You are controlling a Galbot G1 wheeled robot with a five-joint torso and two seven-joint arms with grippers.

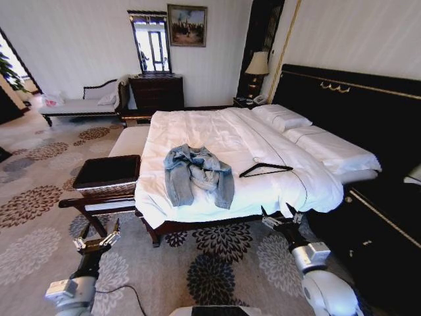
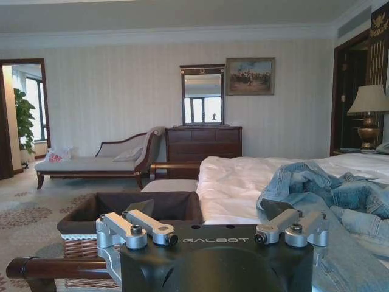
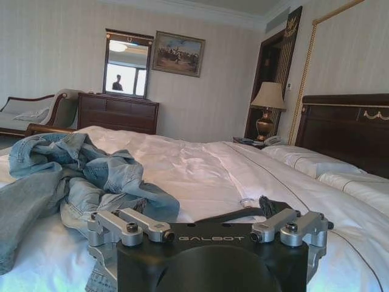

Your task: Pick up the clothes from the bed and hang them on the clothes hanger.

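The clothes, a light-blue denim jacket (image 1: 197,174), lie crumpled on the white bed (image 1: 217,135) near its front edge. The left wrist view has the jacket (image 2: 328,188) close by, and so does the right wrist view (image 3: 79,173). To the jacket's right on the sheet lies the black clothes hanger (image 1: 265,170); its dark bar (image 3: 222,215) lies just beyond my right gripper. My left gripper (image 1: 97,240) hangs open, low by the bed's front left corner. In front of the bed edge below the hanger, my right gripper (image 1: 280,216) is open too. Neither holds anything.
A wicker basket with a dark liner (image 1: 107,173) sits on a wooden bench (image 1: 85,204) beside the bed, right ahead of my left gripper. A chaise lounge (image 1: 82,102), a dresser (image 1: 156,91) and a lamp (image 1: 258,64) stand along the far wall. Patterned carpet (image 1: 210,263) lies under me.
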